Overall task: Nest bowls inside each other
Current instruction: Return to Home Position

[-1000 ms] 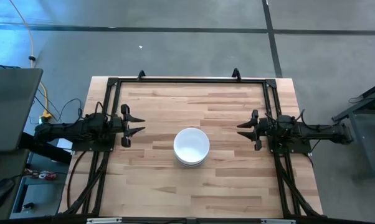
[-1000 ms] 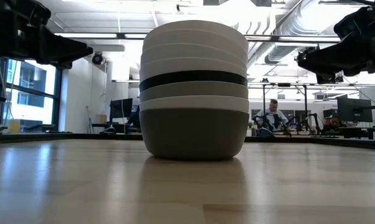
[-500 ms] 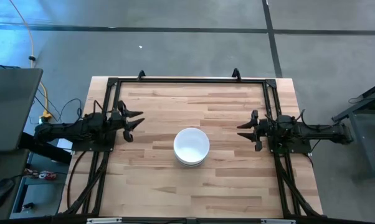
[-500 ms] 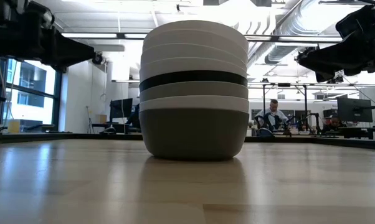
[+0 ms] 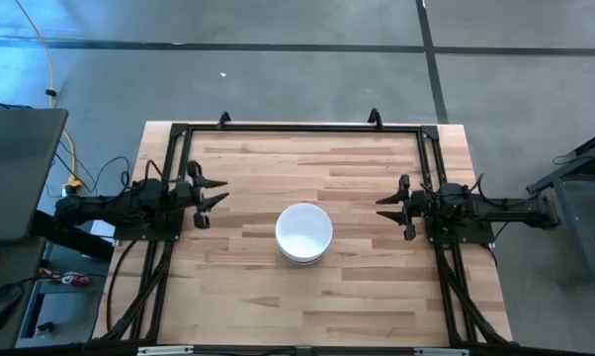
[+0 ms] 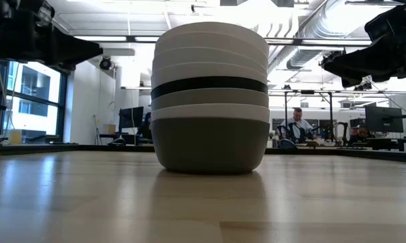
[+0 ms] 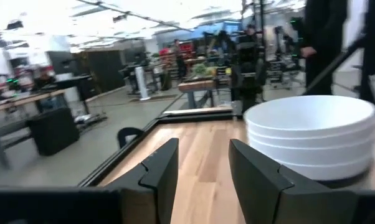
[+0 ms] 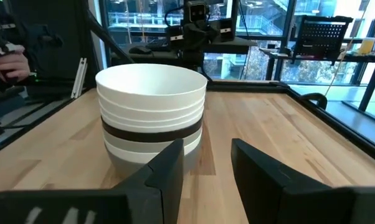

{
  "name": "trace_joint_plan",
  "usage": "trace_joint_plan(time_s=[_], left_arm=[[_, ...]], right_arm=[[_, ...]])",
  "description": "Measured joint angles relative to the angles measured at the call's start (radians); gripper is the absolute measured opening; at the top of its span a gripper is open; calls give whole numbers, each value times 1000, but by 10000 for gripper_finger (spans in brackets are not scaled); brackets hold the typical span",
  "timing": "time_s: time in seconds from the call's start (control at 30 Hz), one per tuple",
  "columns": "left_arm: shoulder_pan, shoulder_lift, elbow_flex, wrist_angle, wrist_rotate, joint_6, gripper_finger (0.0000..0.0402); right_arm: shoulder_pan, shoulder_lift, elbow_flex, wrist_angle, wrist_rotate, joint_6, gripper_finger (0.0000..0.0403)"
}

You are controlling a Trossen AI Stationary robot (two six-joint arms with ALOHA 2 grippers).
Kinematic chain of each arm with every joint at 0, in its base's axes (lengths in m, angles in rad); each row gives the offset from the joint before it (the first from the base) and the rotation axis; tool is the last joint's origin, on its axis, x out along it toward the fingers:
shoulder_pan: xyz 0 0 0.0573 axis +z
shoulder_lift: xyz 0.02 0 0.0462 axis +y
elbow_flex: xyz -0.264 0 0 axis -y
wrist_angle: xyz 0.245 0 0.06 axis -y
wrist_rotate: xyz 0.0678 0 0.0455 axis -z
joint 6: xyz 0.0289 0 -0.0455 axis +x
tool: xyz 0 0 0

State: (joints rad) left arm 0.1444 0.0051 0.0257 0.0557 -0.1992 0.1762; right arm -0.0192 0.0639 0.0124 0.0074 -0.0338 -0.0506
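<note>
- High view: the stack of round smooth bowls (image 5: 303,233) sits pretty much in the middle of the light wooden table (image 5: 278,297). From up there you only see the white bowl on top.
- Low view gives you the layers. A darker grey bowl (image 6: 210,145) stands on the wood at the bottom, with two pale rims above it. Then comes a black bowl (image 6: 210,86) showing as a dark band, then white rims all the way up. Everything is nested straight and upright.
- The left gripper (image 5: 222,192) hangs over the table's left side, pointing at the stack and well apart from it. Its wrist view shows both dark fingers (image 7: 159,177) spread with nothing between them, and the bowls ahead, off to one side.
- The right gripper (image 5: 380,206) is over the right side, facing the stack, also well apart. Its jaws are spread and empty too, with the stack ahead of them.
- A black metal frame (image 5: 297,128) runs round the table edges.
- Way off in the room behind, the low view catches a person (image 6: 297,125) seated at a desk.
</note>
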Motion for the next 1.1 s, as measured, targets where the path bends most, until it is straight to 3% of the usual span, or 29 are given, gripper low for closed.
trace_joint_plan(time_s=[0.23, 1.1], left_arm=[[0, 0, 0, -19, 141, -2, 129], [0, 0, 0, -40, 142, -44, 129]], right_arm=[[0, 0, 0, 0, 0, 19, 125], [0, 0, 0, 1, 0, 51, 125]])
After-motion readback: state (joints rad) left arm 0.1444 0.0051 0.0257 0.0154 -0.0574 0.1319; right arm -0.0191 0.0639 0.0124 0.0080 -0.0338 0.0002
